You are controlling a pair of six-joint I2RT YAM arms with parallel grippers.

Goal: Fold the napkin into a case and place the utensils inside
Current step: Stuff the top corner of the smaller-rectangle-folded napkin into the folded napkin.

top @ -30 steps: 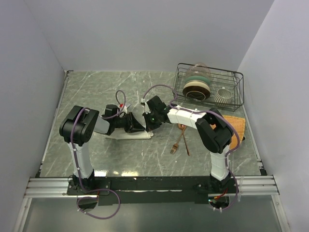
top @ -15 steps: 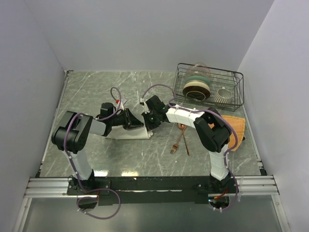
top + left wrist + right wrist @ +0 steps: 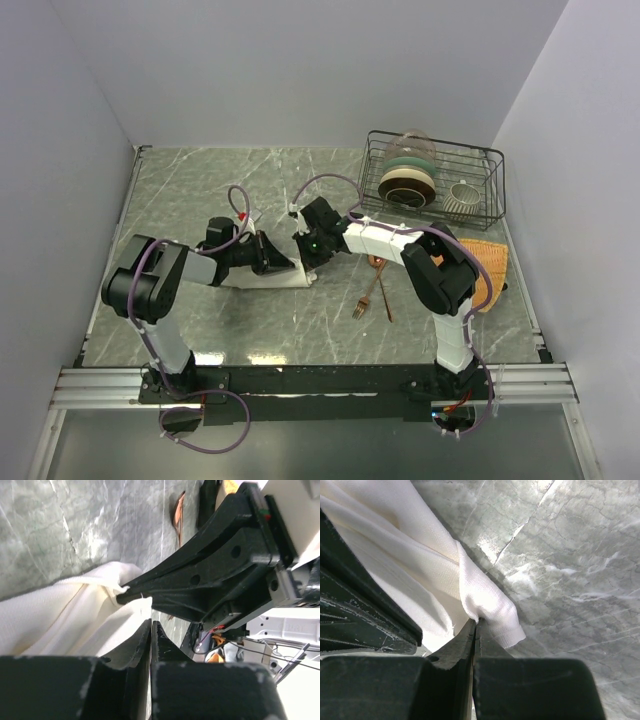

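1. Napkin (image 3: pixel 262 282) lies in a low cream-white heap on the table (image 3: pixel 180 190), in the middle, between your two arms.
2. Your right gripper (image 3: pixel 474 623) is squeezed tight on a folded corner of the napkin. The cloth puffs out just past its tips.
3. Your left gripper (image 3: pixel 151 630) has its two fingers pressed together, with only a thin dark line between them. Its tips touch the edge of the napkin. You cannot tell if any cloth is caught between them.
4. Both grippers meet at the right end of the napkin, very close to each other.
5. The fork (image 3: pixel 362 303) and the spoon (image 3: pixel 376 263) lie crossed on the table, to the right of the napkin and apart from it. No gripper touches them.
6. An orange mat (image 3: pixel 490 255) lies by the right wall, partly hidden by your right arm. A wire rack (image 3: pixel 497 190) with dishes stands in the far right corner.
7. Compared with a second ago, your left arm's big elbow has sunk lower and swung to the left, and your left gripper has slid a little left over the napkin. Your right arm, the fork and the spoon are where they were.
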